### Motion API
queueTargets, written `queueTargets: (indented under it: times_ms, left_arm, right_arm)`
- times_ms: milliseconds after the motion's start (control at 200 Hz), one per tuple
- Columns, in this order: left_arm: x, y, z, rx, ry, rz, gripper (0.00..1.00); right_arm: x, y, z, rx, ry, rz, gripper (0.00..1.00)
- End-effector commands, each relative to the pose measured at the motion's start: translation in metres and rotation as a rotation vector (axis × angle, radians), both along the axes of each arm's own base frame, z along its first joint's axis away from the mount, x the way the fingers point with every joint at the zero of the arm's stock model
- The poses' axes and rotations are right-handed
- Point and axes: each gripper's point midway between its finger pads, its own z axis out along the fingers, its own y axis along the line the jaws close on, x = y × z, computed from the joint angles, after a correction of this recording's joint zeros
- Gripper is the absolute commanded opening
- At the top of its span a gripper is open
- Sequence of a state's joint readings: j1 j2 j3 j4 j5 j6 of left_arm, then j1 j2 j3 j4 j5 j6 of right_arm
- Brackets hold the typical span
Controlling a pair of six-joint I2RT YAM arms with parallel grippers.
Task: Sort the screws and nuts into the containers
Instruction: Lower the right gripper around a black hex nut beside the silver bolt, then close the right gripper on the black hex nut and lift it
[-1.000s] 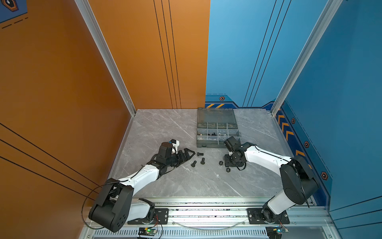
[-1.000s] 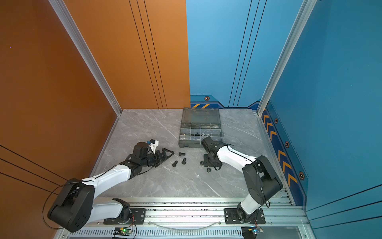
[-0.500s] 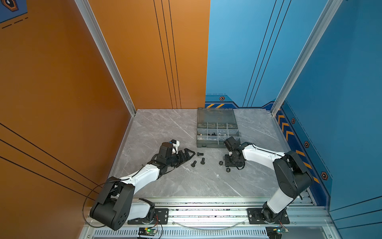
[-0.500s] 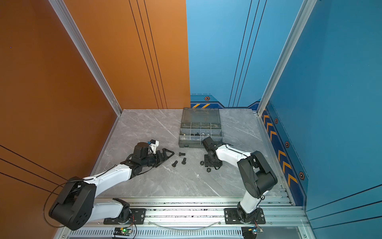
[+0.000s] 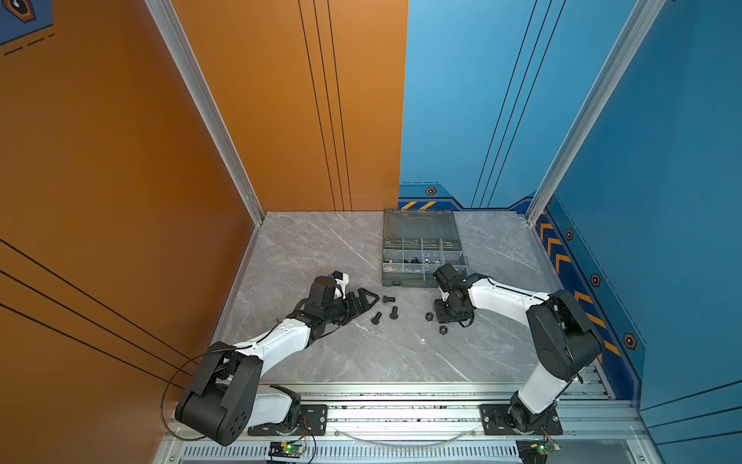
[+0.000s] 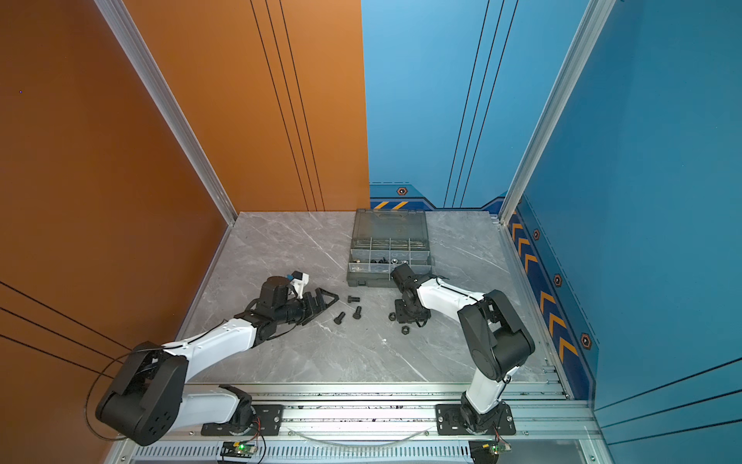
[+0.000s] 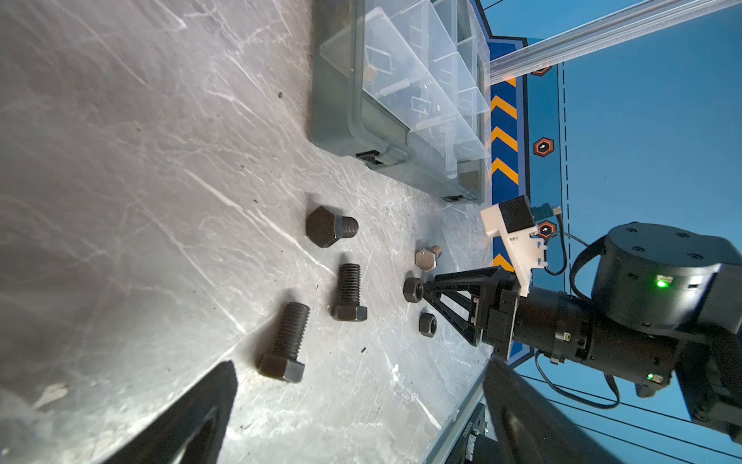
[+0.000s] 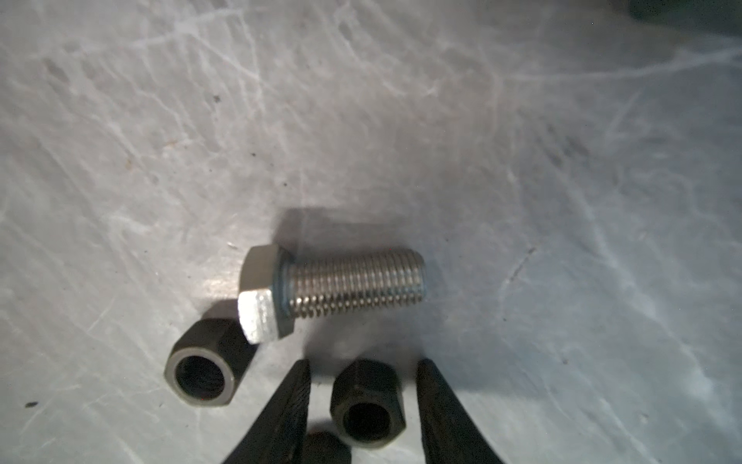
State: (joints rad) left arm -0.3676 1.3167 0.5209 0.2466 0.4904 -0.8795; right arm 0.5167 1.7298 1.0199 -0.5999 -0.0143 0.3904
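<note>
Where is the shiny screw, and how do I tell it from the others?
Find the grey case at the back of the marble table, then the right hand just in front of it. Right by that hand, beside black nuts, lies the silver screw: the only shiny, pale one, while the other screws are matte black.

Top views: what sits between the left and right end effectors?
Three black screws lie on the table past the left end effector, then two black nuts beside the right end effector. Both top views show it.
</note>
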Motion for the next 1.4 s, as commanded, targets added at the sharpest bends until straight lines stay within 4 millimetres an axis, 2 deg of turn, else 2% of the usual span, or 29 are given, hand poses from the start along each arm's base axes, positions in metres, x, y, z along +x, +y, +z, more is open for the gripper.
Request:
queueTargets:
  times_ms: [0,431,711,1001,1231,1392]
  left_arm:
    - [-0.001,-0.002,-0.002,0.003,-0.01,-0.014,0.98]
    - [-0.001,-0.001,-0.001,0.005,-0.009,-0.01,0.98]
    - [-0.002,0.0,0.0,0.003,-0.014,-0.01,0.98]
    - [-0.004,0.0,-0.001,0.005,-0.011,-0.008,0.98]
    - [-0.004,0.0,0.001,0.004,-0.016,-0.008,0.98]
    - [-0.003,0.0,0.002,0.004,-0.018,-0.012,0.98]
  right_arm:
    - [-0.021,-0.003,-0.021,-0.029,0.119,0.061,0.45]
    - [-0.036,0.0,-0.022,-0.02,0.162,0.107,0.44]
    - [-0.047,-0.006,-0.027,-0.04,0.185,0.116,0.44]
    - [-0.049,-0.008,-0.023,-0.036,0.18,0.133,0.45]
    - [-0.051,-0.011,-0.027,-0.049,0.191,0.136,0.41]
    - [-0.051,-0.012,-0.029,-0.054,0.19,0.127,0.31]
